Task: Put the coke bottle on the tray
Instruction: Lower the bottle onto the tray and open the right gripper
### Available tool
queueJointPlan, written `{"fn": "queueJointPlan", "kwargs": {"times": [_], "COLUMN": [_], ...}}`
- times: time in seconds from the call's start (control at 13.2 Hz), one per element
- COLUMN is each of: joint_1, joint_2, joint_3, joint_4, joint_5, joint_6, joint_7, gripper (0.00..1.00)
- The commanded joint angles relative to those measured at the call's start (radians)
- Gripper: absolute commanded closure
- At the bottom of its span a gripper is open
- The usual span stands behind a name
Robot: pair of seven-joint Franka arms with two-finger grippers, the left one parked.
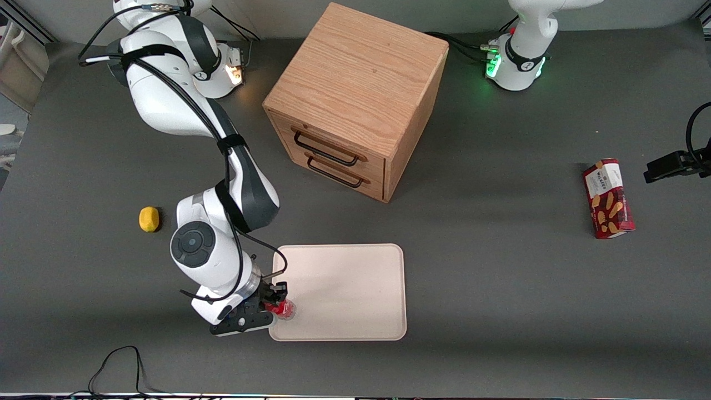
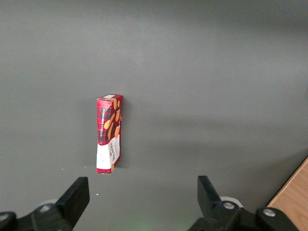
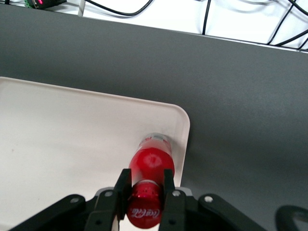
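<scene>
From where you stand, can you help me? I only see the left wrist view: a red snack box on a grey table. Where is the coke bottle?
Observer: The coke bottle is clamped between the fingers of the gripper, over a corner of the tray.
Visitor: Is it resting on the tray?
Observer: I cannot tell; its base sits just inside the rim, at the corner nearest the front camera on the working arm's side.
Visitor: Anything else on the table?
Observer: A wooden drawer cabinet stands farther from the front camera than the tray, and a yellow fruit lies toward the working arm's end.
</scene>
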Motion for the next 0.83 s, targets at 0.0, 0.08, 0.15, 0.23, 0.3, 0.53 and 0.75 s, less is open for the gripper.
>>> {"fn": "queueJointPlan", "kwargs": {"times": [0.0, 0.08, 0.15, 0.23, 0.3, 0.53, 0.75], "joint_1": [0.001, -0.002, -0.002, -0.002, -0.002, -0.002, -0.007], "joint_2": [-0.005, -0.005, -0.005, -0.005, -0.01, -0.043, -0.159], "joint_3": [-0.003, -0.003, -0.003, -0.003, -0.002, 0.0, 0.0], "joint_4": [-0.014, -0.016, -0.017, -0.017, -0.022, -0.021, -0.024], "joint_5": [0.003, 0.003, 0.003, 0.004, 0.006, 0.003, 0.001], "joint_6": [0.035, 0.035, 0.035, 0.035, 0.035, 0.011, -0.178], "joint_7": [0.017, 0.019, 0.025, 0.031, 0.033, 0.074, 0.088], "gripper": [1.0, 1.0, 0.74, 0.03, 0.0, 0.0, 0.0]}}
